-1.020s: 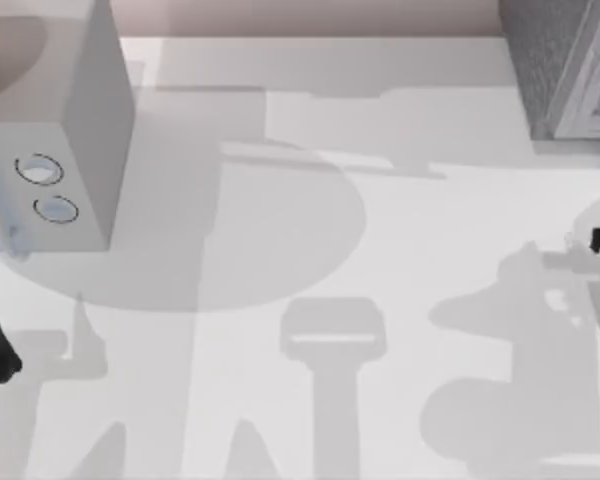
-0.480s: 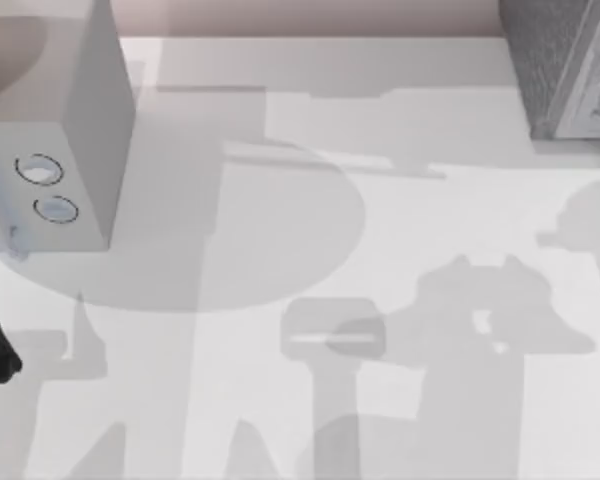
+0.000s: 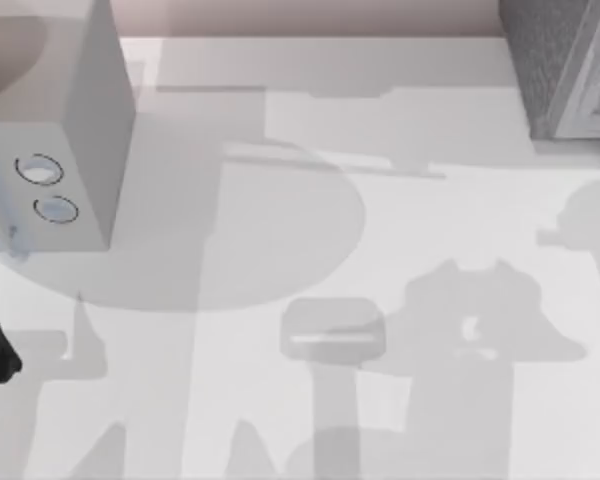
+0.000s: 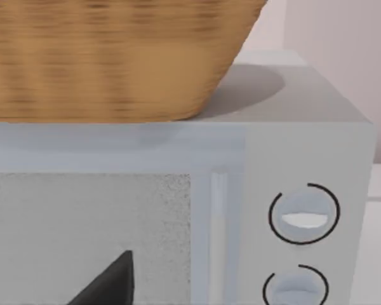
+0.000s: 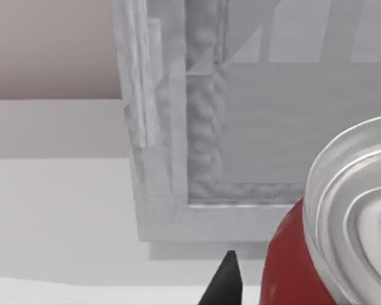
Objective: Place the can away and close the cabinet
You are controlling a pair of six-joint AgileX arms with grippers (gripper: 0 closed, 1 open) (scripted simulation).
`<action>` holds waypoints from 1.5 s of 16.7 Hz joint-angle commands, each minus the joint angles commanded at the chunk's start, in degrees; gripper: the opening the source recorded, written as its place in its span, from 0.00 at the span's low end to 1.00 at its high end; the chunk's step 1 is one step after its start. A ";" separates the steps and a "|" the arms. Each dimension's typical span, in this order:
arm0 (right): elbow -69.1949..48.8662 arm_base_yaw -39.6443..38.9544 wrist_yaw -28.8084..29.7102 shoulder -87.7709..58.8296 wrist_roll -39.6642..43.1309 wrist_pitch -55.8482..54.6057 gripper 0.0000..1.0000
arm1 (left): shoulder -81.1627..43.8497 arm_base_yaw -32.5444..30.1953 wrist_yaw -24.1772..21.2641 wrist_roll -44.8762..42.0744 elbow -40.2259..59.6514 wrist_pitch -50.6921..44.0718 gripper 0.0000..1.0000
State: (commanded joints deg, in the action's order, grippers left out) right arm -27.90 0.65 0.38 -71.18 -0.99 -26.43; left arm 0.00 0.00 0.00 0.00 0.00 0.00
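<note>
The right gripper's dark fingertip point(image 5: 225, 279) is showing beside the red, silver-topped can point(image 5: 292, 267), facing the dark grey speckled cabinet point(image 3: 565, 65) at upper right; its grasp cannot be told.

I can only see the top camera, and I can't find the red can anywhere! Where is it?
Observer: The can is up close in the right wrist view. It is red with a shiny silver top and sits beside the dark tip of the right pincer.
Operator: What's in front of it?
Observer: The cabinet. Its pale grooved front panel stands just beyond the can.
Operator: Is anything on the box with the two dials?
Observer: Yes. In the left wrist view a woven basket sits on top of that box, and the left pincer faces the box's front.
</note>
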 joint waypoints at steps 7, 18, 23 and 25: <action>7.29 -0.21 -0.14 20.04 0.26 6.90 0.00 | 0.00 0.00 0.00 0.00 0.00 0.00 1.00; 25.53 -0.65 -0.40 65.82 0.92 24.19 0.00 | 0.00 0.00 0.00 0.00 0.00 0.00 1.00; 27.90 -0.65 -0.38 71.18 0.99 26.43 0.00 | 0.00 0.00 0.00 0.00 0.00 0.00 1.00; 27.90 -0.65 -0.38 71.18 0.99 26.43 0.00 | 0.00 0.00 0.00 0.00 0.00 0.00 1.00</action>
State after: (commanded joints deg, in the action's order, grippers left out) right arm 0.00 0.00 0.00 0.00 0.00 0.00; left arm 0.00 0.00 0.00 0.00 0.00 0.00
